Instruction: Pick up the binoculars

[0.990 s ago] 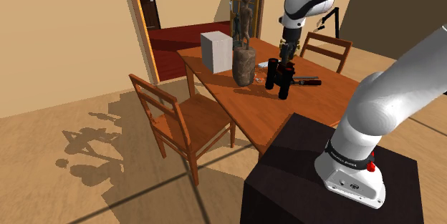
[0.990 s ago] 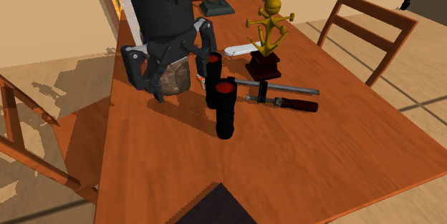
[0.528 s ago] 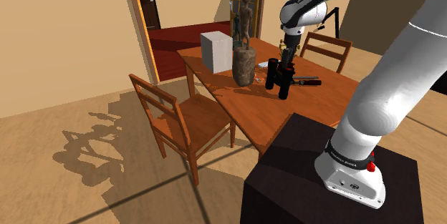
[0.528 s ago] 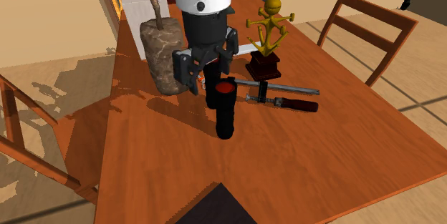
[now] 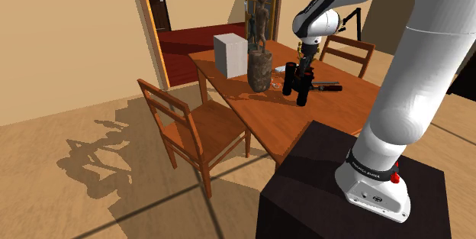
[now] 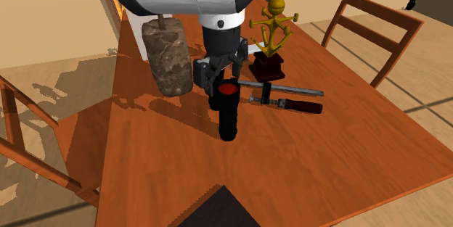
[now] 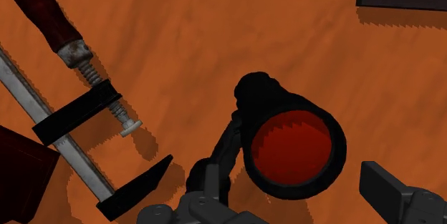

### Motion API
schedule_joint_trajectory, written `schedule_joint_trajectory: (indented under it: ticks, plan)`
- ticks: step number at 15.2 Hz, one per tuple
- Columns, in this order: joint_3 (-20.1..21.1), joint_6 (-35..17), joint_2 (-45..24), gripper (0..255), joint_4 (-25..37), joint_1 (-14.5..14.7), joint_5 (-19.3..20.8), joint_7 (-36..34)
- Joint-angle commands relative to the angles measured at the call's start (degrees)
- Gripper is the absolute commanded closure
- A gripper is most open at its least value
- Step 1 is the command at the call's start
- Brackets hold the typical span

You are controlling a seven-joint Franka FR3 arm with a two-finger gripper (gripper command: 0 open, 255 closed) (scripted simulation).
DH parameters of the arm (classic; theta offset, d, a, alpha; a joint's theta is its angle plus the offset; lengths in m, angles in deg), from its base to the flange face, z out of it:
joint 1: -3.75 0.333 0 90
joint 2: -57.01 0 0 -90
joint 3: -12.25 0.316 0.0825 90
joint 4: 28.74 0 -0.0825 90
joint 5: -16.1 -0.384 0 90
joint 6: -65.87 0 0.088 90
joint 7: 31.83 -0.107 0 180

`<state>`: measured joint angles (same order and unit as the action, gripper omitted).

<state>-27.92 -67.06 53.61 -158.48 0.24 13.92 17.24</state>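
Binoculars: the black binoculars [image 6: 228, 113] stand on end near the middle of the wooden table [image 6: 312, 167], red lens facing up.
Gripper: the black gripper [image 6: 219, 79] hangs directly over them, pointing down. It is spread wide, with one barrel between the fingers [image 7: 383, 181] and nothing yet clasped.
Why this stance: judged from the task, the straight-down approach suits an upright target. The fingers can slide down either side of a barrel before closing.
Neighbours: a bar clamp [image 6: 287, 96] with a dark red handle lies just beside the binoculars. A gold figurine [image 6: 271, 30] on a dark base stands behind it, and a rough stone-like block [image 6: 168, 62] stands on the gripper's other side. All three look clear of the fingers' path.
Hidden: in the second exterior view the hand covers the far barrel, and the arm cuts off whatever rises from the block.
Hard to tell: in the wrist view, whether the nearer finger touches the binoculars' bridge.
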Motion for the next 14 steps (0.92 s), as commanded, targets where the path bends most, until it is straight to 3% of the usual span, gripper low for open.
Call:
schedule_joint_trajectory:
  ticks: [1,5,6,14]
  plan:
    - [0.14,-1.42,-1.37,0,-0.34,-0.13,-1.29,0.87]
    - [0.44,-3.27,-3.08,0,-0.93,-0.40,-2.94,2.02]
    - [0.43,-3.33,-3.08,255,-0.99,-0.43,-2.95,2.07]
    - [0.41,-3.27,-3.04,255,-0.96,-0.43,-2.92,2.07]
